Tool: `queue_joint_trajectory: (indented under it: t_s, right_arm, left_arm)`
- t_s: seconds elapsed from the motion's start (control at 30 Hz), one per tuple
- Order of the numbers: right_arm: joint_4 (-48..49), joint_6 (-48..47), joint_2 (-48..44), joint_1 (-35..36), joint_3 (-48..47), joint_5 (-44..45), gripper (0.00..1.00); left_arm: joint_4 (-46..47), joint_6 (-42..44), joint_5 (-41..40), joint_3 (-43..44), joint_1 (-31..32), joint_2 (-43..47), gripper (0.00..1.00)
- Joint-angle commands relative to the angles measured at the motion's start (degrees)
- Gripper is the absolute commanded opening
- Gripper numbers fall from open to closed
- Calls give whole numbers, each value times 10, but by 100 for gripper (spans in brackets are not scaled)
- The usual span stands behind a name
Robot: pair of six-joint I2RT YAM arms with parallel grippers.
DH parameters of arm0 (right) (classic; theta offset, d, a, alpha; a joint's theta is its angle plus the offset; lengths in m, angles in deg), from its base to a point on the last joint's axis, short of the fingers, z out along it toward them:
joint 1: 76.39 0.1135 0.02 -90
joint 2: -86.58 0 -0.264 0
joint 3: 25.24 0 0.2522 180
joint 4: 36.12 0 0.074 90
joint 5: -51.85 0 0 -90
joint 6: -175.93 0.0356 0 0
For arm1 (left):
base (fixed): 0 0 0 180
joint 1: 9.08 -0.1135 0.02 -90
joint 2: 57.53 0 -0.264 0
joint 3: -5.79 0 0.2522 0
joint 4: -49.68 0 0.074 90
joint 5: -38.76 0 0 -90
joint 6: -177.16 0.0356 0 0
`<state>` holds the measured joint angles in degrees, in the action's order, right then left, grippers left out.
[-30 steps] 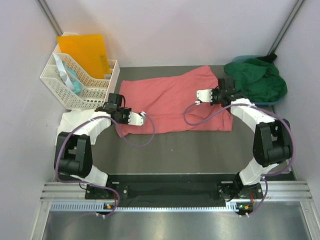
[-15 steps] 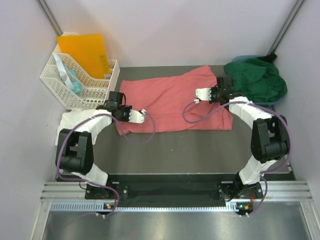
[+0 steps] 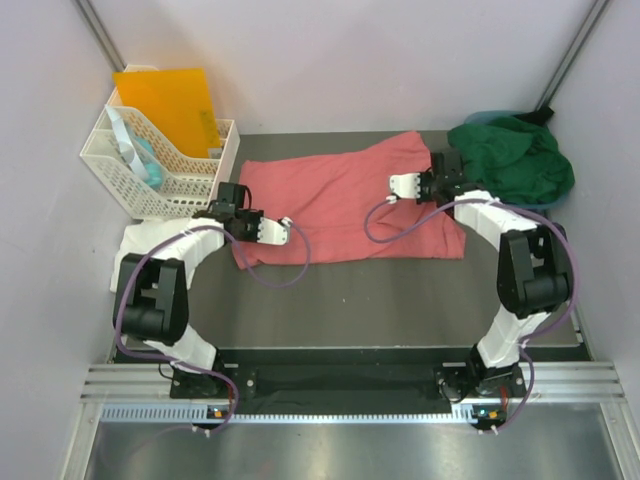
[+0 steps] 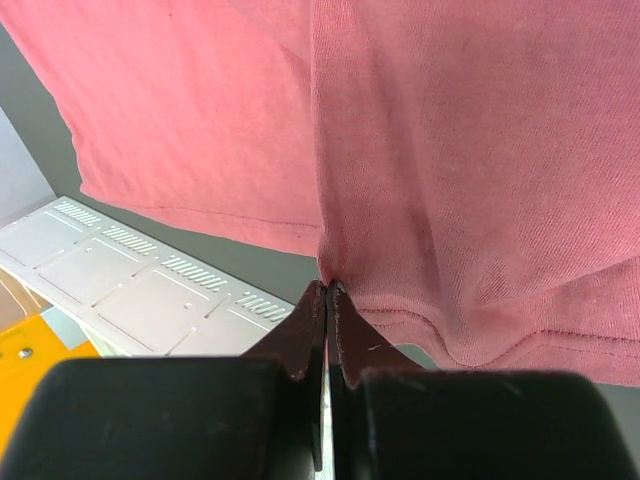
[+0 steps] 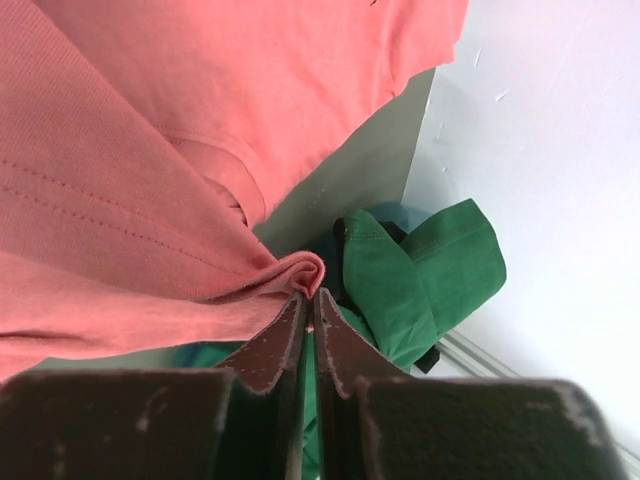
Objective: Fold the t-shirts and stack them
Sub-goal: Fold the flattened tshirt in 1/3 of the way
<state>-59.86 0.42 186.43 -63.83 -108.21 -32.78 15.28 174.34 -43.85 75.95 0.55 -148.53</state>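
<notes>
The salmon-pink soft cloth t-shirt (image 3: 345,205) lay spread on the dark bench (image 3: 380,290). The left pincer (image 4: 327,300) was clenched on its hem, and the right pincer (image 5: 308,300) pinched a raised fold near its right end. Step in hand, as judged: the first fold. The next move calls for letting go of both held edges and gripping the cloth anew.
</notes>
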Motion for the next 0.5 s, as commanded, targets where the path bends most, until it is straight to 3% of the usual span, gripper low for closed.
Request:
queue_joint_trajectory:
  t_s: [0.0,0.03,0.07,0.13,0.2,0.23,0.3,0.37,0.4,0.43,0.47]
  right_arm:
    - [68,-6,15,-9,-18,20,14]
    - [85,-5,18,-8,-15,25,27]
    - [107,-5,21,-7,-2,38,32]
    - [177,2,25,-3,10,48,41]
    - [245,18,27,-1,29,64,45]
    - [300,25,26,2,47,84,46]
    - [313,28,24,3,56,95,46]
    - [249,53,7,3,46,100,44]
    - [197,73,-1,3,34,93,42]
    - [62,119,-18,2,-4,59,42]
    - [5,142,-26,2,-21,39,41]
  left_arm:
    - [26,9,-9,9,-4,-7,0]
    - [31,7,-14,6,-4,-7,8]
    - [37,9,-20,-2,-4,-8,16]
    - [60,9,-35,-13,-4,-5,15]
    - [65,3,-41,-23,-4,-3,28]
    - [69,-4,-45,-31,-3,3,47]
    - [91,-4,-55,-46,-3,12,49]
    - [99,-5,-69,-52,-1,21,69]
    - [98,-19,-69,-52,-1,34,74]
    - [90,-29,-64,-48,-2,43,81]
    - [70,-38,-58,-41,-2,51,84]
